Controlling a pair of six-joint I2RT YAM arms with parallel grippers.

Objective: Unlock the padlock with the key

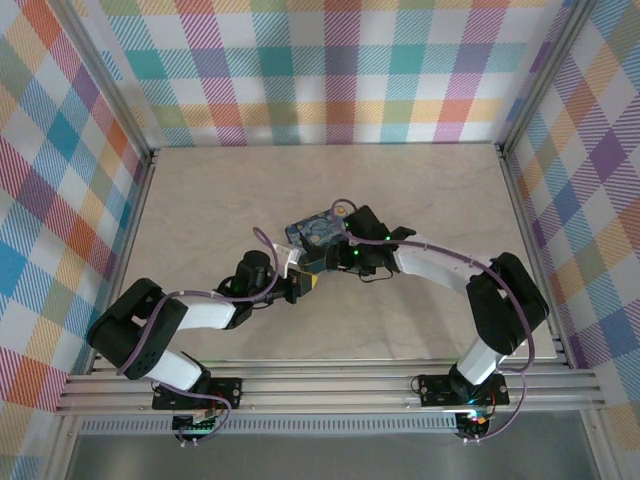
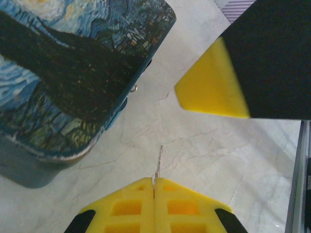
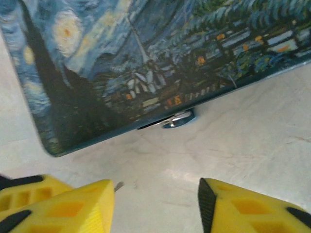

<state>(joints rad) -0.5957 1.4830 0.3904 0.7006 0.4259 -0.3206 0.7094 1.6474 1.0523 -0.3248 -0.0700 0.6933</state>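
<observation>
My left gripper (image 2: 154, 182) is shut on the key (image 2: 158, 162), whose slim toothed blade sticks out ahead of the yellow fingertips, low over the table. The blade points past the front corner of the starry-night tin box (image 2: 73, 73). My right gripper (image 3: 155, 194) stands open just in front of that box (image 3: 146, 63), with nothing between its fingers. The padlock (image 3: 177, 119) shows as a small shiny bluish piece under the box's front edge, mostly hidden. The key's tip (image 3: 118, 185) peeks out beside my right gripper's left finger. From above, both grippers (image 1: 303, 283) (image 1: 332, 260) meet at the box's near side.
The tin box (image 1: 318, 232) sits mid-table on the pale marbled top (image 1: 200, 200). One finger (image 2: 211, 87) of my right gripper hangs close above and to the right of the key. Metal rails (image 1: 330, 385) run along the near edge, and plaid walls enclose the table.
</observation>
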